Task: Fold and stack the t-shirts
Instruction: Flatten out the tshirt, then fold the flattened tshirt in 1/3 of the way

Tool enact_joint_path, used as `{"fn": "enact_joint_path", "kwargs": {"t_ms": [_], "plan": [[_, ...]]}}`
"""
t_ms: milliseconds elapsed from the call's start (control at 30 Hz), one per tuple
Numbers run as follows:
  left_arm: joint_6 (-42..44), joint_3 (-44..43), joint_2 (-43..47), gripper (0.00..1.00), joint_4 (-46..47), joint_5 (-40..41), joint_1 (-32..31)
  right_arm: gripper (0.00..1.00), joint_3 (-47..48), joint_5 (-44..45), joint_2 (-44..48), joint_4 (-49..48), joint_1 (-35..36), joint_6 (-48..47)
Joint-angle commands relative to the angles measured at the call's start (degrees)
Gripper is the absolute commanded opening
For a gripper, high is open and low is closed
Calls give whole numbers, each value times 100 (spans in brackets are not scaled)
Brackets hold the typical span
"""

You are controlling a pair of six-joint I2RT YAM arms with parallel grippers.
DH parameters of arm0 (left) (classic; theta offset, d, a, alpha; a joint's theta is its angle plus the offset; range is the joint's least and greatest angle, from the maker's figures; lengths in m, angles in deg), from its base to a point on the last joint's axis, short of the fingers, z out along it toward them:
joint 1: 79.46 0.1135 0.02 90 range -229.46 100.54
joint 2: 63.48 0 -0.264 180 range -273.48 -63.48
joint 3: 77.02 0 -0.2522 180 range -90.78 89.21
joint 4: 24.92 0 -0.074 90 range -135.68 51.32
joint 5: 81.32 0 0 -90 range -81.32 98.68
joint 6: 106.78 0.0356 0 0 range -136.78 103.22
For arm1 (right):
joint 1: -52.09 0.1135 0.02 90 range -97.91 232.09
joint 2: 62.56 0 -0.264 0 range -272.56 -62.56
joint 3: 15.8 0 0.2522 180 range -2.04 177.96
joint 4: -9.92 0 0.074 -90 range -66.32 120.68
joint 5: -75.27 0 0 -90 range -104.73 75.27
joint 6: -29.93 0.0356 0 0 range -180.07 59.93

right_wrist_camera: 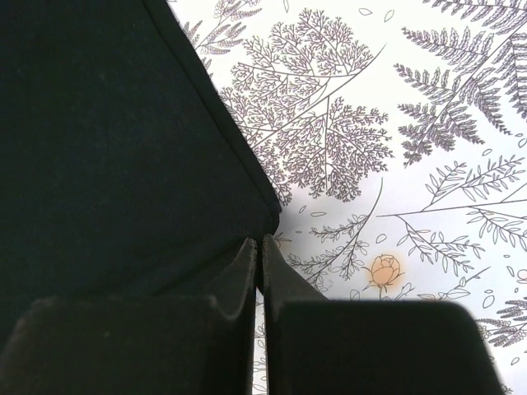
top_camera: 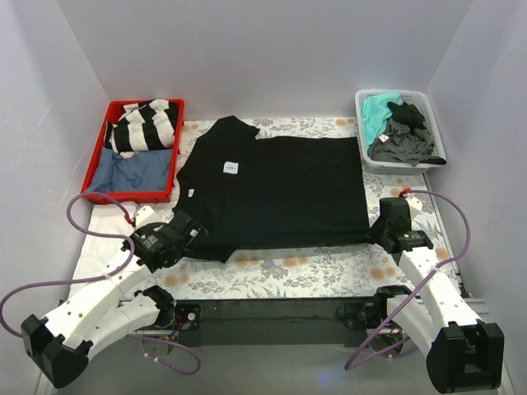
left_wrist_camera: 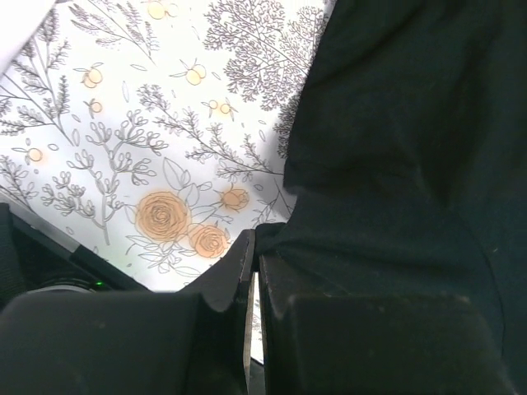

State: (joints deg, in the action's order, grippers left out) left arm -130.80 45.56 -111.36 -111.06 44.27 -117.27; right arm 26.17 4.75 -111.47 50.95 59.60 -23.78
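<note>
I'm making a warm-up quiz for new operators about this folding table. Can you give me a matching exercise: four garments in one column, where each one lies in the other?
Garments:
1. black t-shirt
2. striped shirt
3. teal shirt
4. blue shirt

Places:
A. far end of the red tray
B. spread flat on the floral table cover
C. in the white basket
D. near end of the red tray

Pairs: 1-B, 2-A, 3-C, 4-D
</note>
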Motion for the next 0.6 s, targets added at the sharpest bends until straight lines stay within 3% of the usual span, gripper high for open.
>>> {"fn": "enact_joint_path", "kwargs": {"t_ms": [0, 200, 567], "plan": [[-2854, -160, 269, 0, -672, 387, -8, 1, 27, 135, -14, 112, -30, 132], [-2407, -90, 270, 0, -252, 273, -8, 1, -17, 91, 74, 112, -30, 150], [-912, -714, -959, 0, 1059, 966, -8, 1, 413, 55, 4, -300, -30, -385]]}}
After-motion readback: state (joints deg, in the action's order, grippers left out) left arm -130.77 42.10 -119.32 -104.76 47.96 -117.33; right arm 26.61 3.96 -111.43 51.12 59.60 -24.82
